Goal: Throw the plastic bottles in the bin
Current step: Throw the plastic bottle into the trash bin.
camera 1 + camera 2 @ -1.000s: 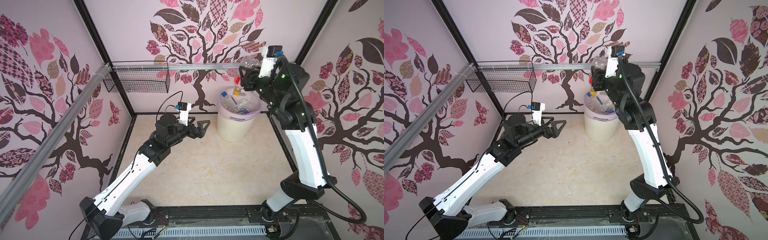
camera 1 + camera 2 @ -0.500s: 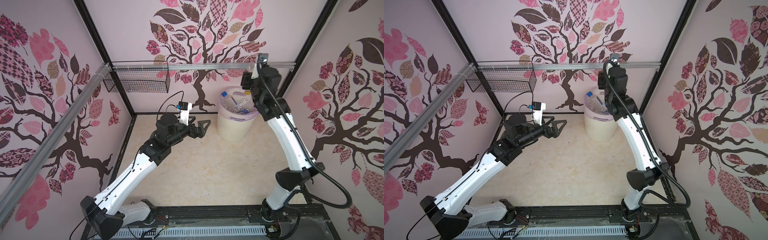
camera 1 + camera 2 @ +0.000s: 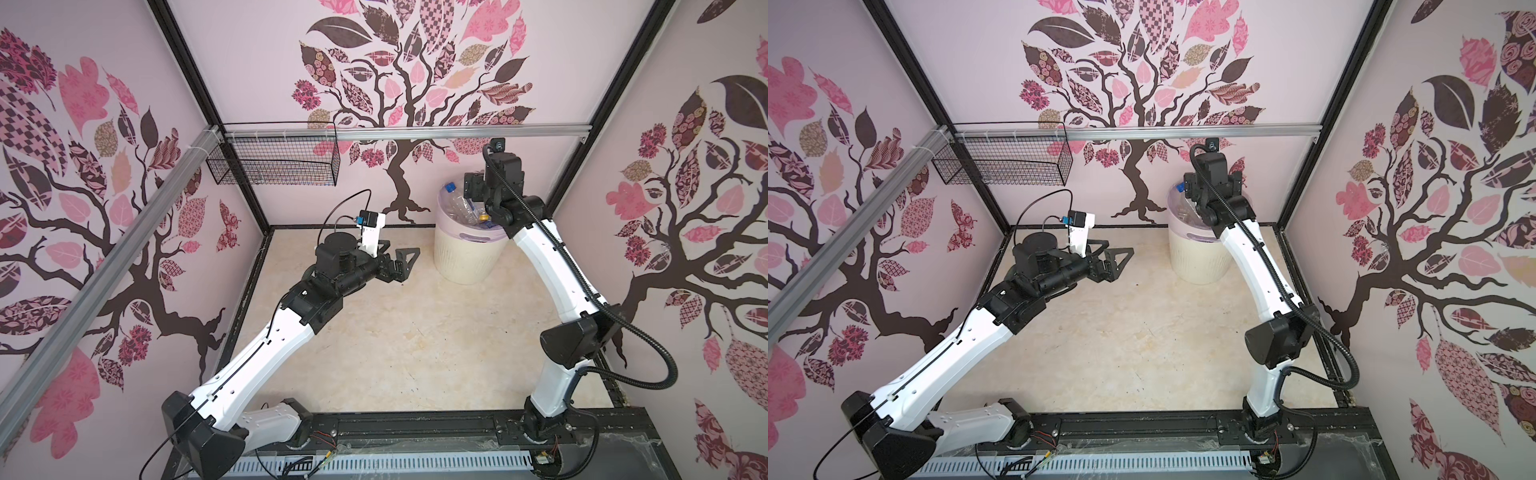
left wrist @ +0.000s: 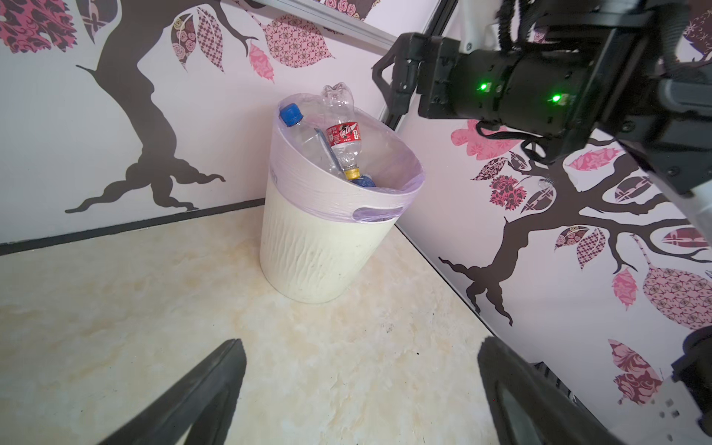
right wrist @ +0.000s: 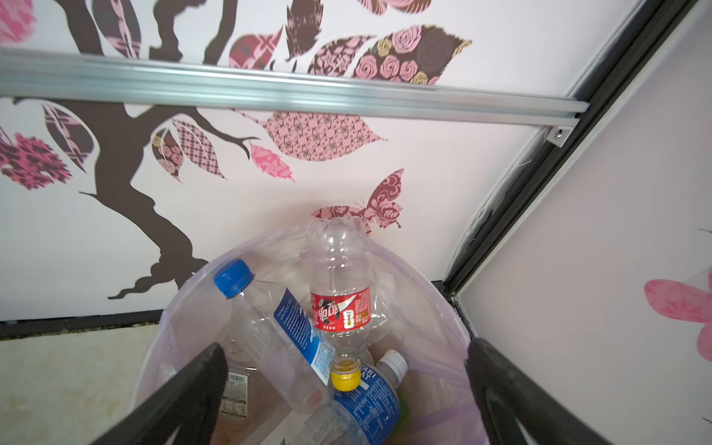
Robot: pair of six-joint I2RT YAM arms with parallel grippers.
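In both top views the bin (image 3: 465, 259) (image 3: 1200, 266) stands in the surface's far right corner, with the right gripper (image 3: 473, 194) above its mouth and the left gripper (image 3: 398, 254) near the far edge, apart from it. The left wrist view shows the left jaws spread wide and empty, and plastic bottles (image 4: 339, 146) poking from the bin. The right wrist view shows the right jaws wide apart, gripping nothing, above a red-labelled bottle (image 5: 341, 308) standing cap-down inside.

The white-and-black left arm (image 3: 266, 353) is extended high, black left pincer (image 4: 360, 346) spread wide. The white-and-black right arm (image 3: 544, 257) is raised, black right pincer (image 5: 346, 350) likewise spread, nothing gripped.
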